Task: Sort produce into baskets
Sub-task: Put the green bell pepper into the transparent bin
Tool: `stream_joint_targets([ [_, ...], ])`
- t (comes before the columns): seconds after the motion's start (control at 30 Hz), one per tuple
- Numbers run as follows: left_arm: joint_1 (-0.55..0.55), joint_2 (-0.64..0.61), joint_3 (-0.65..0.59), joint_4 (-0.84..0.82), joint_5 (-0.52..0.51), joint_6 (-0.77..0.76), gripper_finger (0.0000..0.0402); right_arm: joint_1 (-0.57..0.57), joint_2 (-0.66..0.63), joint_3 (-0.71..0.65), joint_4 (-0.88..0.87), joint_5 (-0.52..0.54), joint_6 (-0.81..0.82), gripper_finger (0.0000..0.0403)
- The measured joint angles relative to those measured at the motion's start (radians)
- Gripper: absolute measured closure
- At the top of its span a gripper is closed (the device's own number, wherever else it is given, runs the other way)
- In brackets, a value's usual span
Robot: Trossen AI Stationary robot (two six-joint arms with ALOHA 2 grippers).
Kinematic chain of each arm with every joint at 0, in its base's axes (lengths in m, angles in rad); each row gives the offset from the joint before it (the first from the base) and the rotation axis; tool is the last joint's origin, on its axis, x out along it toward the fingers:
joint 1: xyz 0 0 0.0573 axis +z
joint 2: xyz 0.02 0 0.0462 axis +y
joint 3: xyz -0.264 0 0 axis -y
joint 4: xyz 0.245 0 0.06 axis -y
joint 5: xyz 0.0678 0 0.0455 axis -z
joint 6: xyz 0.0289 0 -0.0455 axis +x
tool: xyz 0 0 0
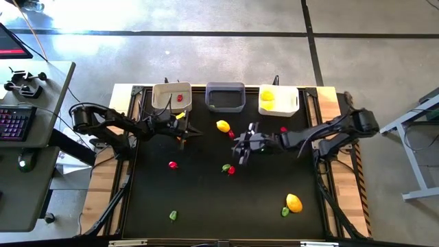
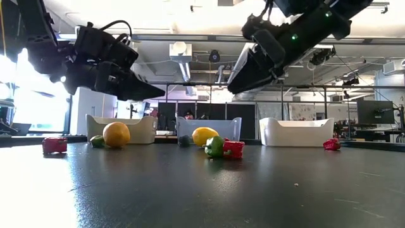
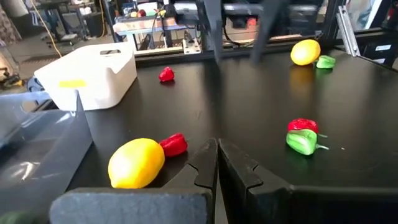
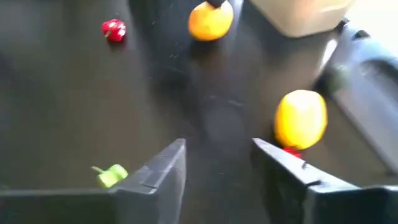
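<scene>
Three baskets stand along the far edge: cream-white holding a red piece, dark grey, and white holding a yellow piece. A lemon with a red piece beside it lies mid-table. My left gripper hangs shut and empty above the table, left of that lemon. My right gripper hangs open and empty above the table, with the lemon ahead of one fingertip. A green and a red piece lie just nearer than it.
An orange-yellow piece lies under my left arm. Loose pieces on the black table: red, red, green, a lemon with a green piece. Free room lies at the near middle.
</scene>
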Motion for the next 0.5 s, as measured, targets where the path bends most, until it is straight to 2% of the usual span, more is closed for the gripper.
stream_joint_targets([
  [0.13,0.000,0.000,0.000,0.000,0.000,0.008,0.0401,0.028,0.076,0.039,0.000,0.000,0.081,0.0173],
  [0.23,0.000,0.000,0.000,-0.006,0.000,0.008,0.0401,0.050,0.126,0.067,-0.002,0.002,0.077,0.0145],
  [0.37,0.000,0.000,0.001,-0.026,0.000,0.007,0.0401,0.080,0.186,0.100,-0.007,-0.028,0.061,0.0134],
  [0.5,0.000,0.000,0.000,-0.040,0.000,-0.005,0.0401,0.092,0.236,0.139,-0.005,-0.121,0.056,0.0133],
])
